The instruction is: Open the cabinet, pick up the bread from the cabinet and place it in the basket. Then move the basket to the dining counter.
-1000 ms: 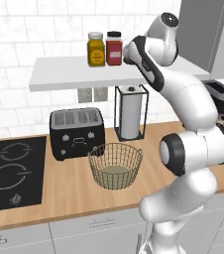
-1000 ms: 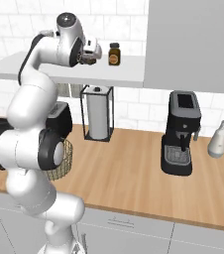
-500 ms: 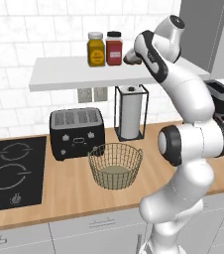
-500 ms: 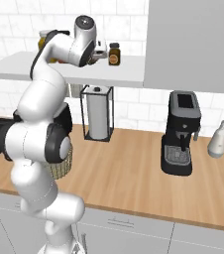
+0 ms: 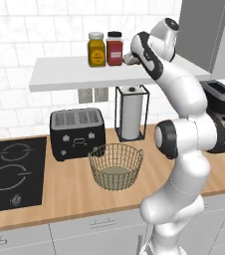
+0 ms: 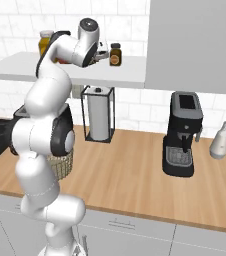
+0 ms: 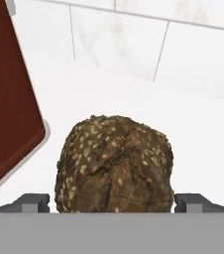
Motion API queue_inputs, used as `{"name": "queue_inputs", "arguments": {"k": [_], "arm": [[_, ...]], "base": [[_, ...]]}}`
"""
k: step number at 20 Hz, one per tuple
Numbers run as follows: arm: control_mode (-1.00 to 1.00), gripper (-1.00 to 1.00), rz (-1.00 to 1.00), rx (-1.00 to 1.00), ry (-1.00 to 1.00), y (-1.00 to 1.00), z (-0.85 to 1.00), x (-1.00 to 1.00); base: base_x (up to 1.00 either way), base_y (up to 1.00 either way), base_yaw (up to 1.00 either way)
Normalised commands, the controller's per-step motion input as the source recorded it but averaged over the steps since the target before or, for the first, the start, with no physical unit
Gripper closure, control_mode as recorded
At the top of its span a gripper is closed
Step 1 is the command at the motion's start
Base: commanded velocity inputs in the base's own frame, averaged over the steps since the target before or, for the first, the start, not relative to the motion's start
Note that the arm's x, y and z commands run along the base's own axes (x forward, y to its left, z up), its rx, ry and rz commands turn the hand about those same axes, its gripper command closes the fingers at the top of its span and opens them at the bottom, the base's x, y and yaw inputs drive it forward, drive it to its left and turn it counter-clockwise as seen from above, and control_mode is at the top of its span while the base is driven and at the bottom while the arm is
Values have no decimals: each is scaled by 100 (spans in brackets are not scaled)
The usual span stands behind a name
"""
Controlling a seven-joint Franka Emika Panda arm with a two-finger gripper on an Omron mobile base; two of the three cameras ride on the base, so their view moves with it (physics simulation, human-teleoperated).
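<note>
The bread (image 7: 115, 161), a dark brown seeded roll, lies on the white shelf (image 5: 64, 72) and sits between the two fingertips of my gripper (image 7: 114, 202). The jaws stand open on either side of it, apart from its sides. From the base views my gripper (image 5: 130, 58) is up at the shelf, just right of the red jar (image 5: 114, 48). The wire basket (image 5: 116, 165) stands below on the wooden counter, in front of the toaster. The grey cabinet panel (image 6: 195, 45) hangs at the upper right. The dining counter is out of view.
A yellow jar (image 5: 96, 49) stands beside the red one, and a small dark jar (image 6: 115, 54) sits right of my hand. Below are a toaster (image 5: 77, 132), paper towel holder (image 5: 130, 113), black hob (image 5: 10, 172) and coffee machine (image 6: 183, 132).
The arm has shifted slightly at the shelf, carrying the hand a little further in. The jaws have stayed open.
</note>
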Motion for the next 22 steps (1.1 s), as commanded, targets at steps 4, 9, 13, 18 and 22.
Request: {"name": "queue_inputs", "arguments": {"k": [4, 9, 13, 18, 22], "arm": [[-100, -100, 6, -7, 0, 0, -9, 43], [-100, -100, 2, -8, -3, 0, -1, 43], [-100, -100, 3, -9, 0, 6, -27, 57], [-100, 100, 3, -9, 0, 17, -32, 12], [-100, 100, 0, 0, 0, -1, 0, -8]], "base": [[0, 0, 0], [0, 0, 0], [0, 0, 0], [0, 0, 0], [0, 0, 0]]}}
